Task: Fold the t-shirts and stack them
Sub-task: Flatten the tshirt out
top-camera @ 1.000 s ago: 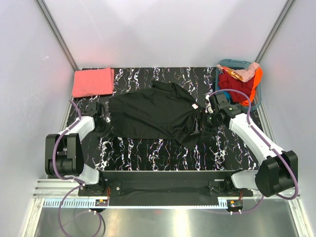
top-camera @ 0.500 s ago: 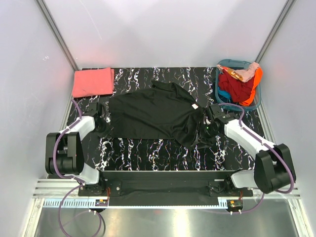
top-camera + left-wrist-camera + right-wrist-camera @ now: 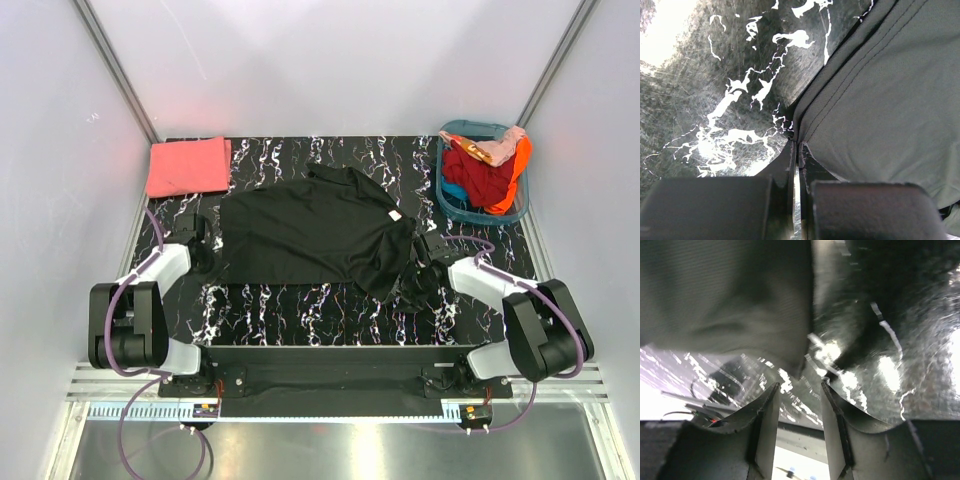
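One black t-shirt (image 3: 320,235) pinched in left jaws

Black counter (image 3: 300,305) veined with white, boxed in by plain white walls (image 3: 330,70). At its far right corner, a teal basket (image 3: 462,128), heaped over the rim with red cloth (image 3: 478,175), orange cloth (image 3: 518,165) and a pale pink piece (image 3: 497,147) on top.

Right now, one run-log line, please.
left gripper: shut on black t-shirt hem | right gripper: open, at bunched edge | pink t-shirt: folded, far-left
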Robot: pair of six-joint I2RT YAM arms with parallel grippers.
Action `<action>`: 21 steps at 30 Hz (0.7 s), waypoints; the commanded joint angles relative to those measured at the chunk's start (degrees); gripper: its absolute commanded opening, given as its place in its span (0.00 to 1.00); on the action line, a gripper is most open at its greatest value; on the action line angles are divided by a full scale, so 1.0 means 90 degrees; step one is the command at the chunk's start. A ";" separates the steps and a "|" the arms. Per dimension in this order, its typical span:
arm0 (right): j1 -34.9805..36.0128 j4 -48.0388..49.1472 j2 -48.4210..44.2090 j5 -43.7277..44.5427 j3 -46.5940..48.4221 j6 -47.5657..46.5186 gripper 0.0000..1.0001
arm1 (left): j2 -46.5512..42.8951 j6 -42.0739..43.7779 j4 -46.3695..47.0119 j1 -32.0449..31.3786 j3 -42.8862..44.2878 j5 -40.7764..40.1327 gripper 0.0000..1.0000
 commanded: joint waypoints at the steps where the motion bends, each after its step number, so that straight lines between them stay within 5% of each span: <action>1: -0.0006 0.0713 0.0138 0.0081 -0.0277 0.0675 0.45 | -0.0207 0.0145 0.0166 0.0042 0.0002 0.0044 0.00; 9: -0.0123 0.0892 0.0324 0.0539 -0.0532 0.0960 0.39 | -0.0305 0.0165 0.0156 0.0032 -0.0008 0.0034 0.00; 21: -0.0260 0.0470 0.0450 0.1165 -0.0404 0.0696 0.42 | -0.0247 0.0174 0.0215 0.0042 0.0021 0.0083 0.00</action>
